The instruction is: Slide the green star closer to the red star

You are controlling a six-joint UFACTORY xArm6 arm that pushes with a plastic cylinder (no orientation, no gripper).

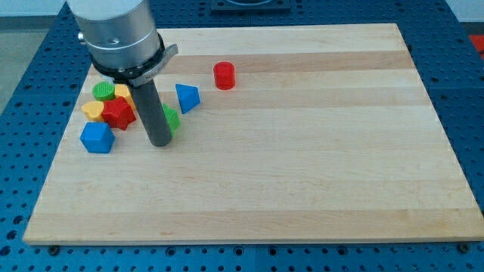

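The green star lies at the board's left, mostly hidden behind my rod; only its right edge shows. The red star sits just to its left, in a cluster with other blocks. My tip rests on the board right in front of the green star, at its lower left edge, between the two stars.
A green cylinder, a yellow block and a yellow heart crowd around the red star. A blue cube lies below them. A blue triangle and a red cylinder lie to the right. The wooden board ends close on the left.
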